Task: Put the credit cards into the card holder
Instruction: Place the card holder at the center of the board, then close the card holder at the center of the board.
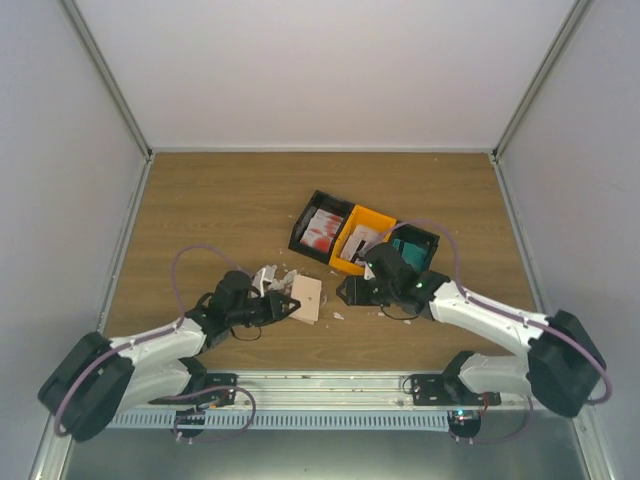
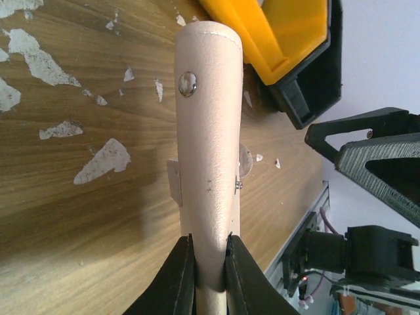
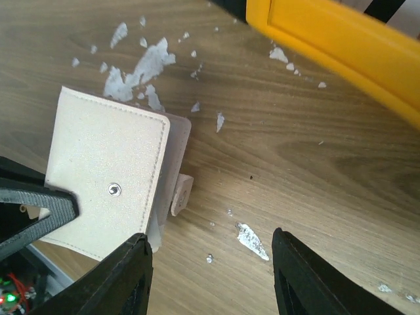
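Pale grey walls close round a wood-grain table [image 1: 200, 210] flecked with white scraps [image 1: 268, 275], with metal struts running up the corners and a slotted rail along the near edge. At centre, the left jaws pinch the beige card holder [image 1: 306, 297] by one edge. It is folded shut, a small snap stud showing on its face, and its far side is low over the table; whether it touches the wood cannot be told. That grip looks meant to steady the wallet so the other arm can feed it. The right jaws stand wide apart and empty just beside the holder, between it and the black-and-orange tray [image 1: 302, 220], seemingly poised either to part the flap or to reach for a card. A pale sliver shows past the holder's edge in the right wrist view; whether it is a card or an inner pocket is unclear. The credit cards [image 1: 320, 232] lie in the tray's bins: red-blotched white ones at left, pale ones in the orange middle bin, teal at right. All are well apart from the holder, so most of the job appears undone.
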Action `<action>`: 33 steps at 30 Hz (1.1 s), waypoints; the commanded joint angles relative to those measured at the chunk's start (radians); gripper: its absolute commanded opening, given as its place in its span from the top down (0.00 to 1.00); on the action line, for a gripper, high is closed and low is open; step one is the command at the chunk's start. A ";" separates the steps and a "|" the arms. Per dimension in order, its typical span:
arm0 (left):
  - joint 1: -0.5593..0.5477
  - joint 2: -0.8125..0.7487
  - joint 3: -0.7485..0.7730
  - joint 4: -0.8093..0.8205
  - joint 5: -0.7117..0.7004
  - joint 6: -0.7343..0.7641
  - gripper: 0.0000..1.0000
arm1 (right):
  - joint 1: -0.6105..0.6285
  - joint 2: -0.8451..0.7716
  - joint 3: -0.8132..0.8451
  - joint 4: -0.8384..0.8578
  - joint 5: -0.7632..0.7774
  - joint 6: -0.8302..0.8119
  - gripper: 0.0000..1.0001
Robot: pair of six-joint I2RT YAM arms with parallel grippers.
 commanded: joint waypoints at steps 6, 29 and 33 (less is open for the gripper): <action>-0.074 0.123 0.007 0.049 -0.157 0.032 0.72 | 0.062 0.197 0.138 -0.023 0.031 -0.028 0.50; -0.107 0.184 0.017 -0.104 -0.246 0.067 0.75 | 0.239 0.604 0.537 -0.313 0.184 -0.108 0.53; -0.107 0.168 0.005 -0.091 -0.244 0.034 0.75 | 0.268 0.652 0.575 -0.371 0.261 -0.094 0.52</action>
